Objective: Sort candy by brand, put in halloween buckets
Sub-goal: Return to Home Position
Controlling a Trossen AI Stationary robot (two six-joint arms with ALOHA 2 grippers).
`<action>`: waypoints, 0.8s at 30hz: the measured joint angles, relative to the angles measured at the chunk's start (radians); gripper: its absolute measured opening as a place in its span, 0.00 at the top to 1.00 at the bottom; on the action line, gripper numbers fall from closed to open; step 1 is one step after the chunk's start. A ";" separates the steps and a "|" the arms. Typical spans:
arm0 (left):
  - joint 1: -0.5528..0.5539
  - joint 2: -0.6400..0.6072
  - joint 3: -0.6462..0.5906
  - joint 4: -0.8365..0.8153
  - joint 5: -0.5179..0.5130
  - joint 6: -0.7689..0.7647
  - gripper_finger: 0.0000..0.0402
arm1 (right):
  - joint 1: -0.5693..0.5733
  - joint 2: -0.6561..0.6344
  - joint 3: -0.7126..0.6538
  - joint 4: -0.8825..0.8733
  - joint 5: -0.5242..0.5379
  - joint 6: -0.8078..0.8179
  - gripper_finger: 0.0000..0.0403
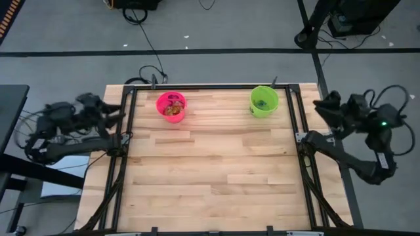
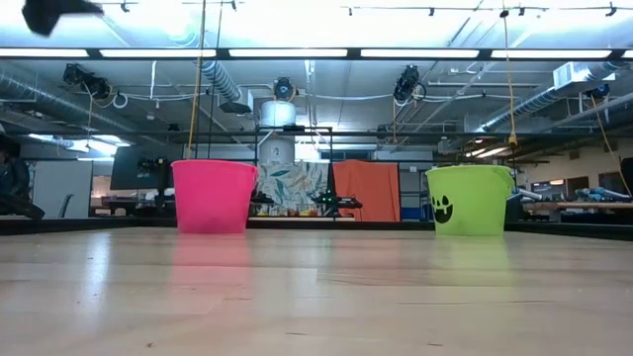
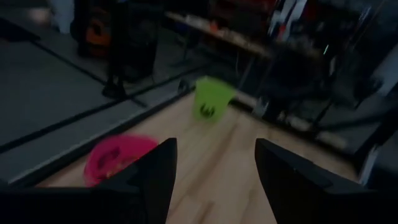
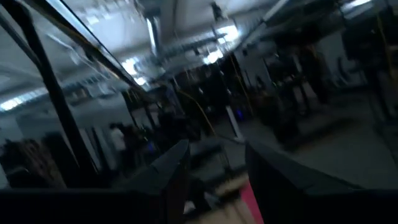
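The pink bucket (image 1: 171, 106) and the green bucket (image 1: 264, 101) are set upright, well apart, along the back edge of the tabletop (image 1: 210, 177). Candy (image 1: 173, 109) is seen inside the pink bucket. The left hand (image 3: 214, 180) is moving at the tabletop's left side, fingers spread. The right hand (image 4: 217, 183) is moving at the right side, likewise spread.

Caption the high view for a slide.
Candy lies in the pink bucket and green bucket; left arm and right arm move at the table's sides.
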 joint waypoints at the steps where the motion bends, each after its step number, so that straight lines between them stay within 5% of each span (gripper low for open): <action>1: 0.000 -0.020 -0.039 -0.002 0.002 0.017 0.45 | -0.006 -0.023 -0.008 -0.049 -0.004 -0.019 0.59; 5: 0.001 -0.086 -0.221 0.071 0.064 0.044 0.45 | -0.032 -0.098 -0.090 -0.089 -0.083 -0.060 0.59; 10: 0.001 -0.151 -0.471 0.357 0.109 0.065 0.45 | -0.071 -0.118 -0.202 -0.092 -0.248 -0.082 0.59; 15: -0.002 -0.140 -0.637 0.679 0.053 0.094 0.45 | -0.094 -0.118 -0.298 0.097 -0.248 -0.142 0.59; 24: -0.004 -0.119 -0.779 0.789 -0.051 0.136 0.45 | -0.093 -0.120 -0.412 0.163 -0.127 -0.341 0.59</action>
